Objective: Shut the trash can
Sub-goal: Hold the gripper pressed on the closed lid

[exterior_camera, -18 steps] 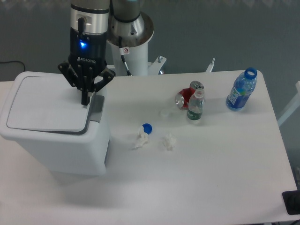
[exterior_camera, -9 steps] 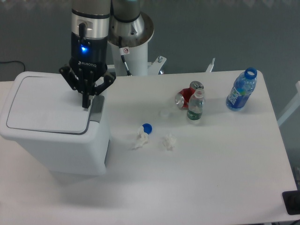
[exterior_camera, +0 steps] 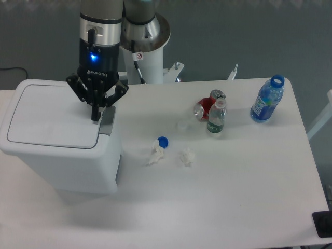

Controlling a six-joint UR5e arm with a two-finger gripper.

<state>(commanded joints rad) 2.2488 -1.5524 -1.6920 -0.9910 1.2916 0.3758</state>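
The trash can (exterior_camera: 57, 150) is a large white bin standing at the left of the table, its flat lid (exterior_camera: 49, 122) lying down level on the rim. A grey tab (exterior_camera: 107, 118) shows at the lid's right edge. My gripper (exterior_camera: 96, 117) hangs point-down over the lid's right edge beside that tab, its fingers pressed together with nothing between them. Whether the fingertips touch the lid I cannot tell.
To the right lie a blue bottle cap (exterior_camera: 163, 140), two crumpled paper bits (exterior_camera: 187, 156), a crushed red can (exterior_camera: 208, 104), a small green bottle (exterior_camera: 216, 119) and a blue bottle (exterior_camera: 267, 100). The robot's white base (exterior_camera: 145, 57) stands behind the bin.
The lid has settled flatter onto the bin. My gripper has come down slightly.
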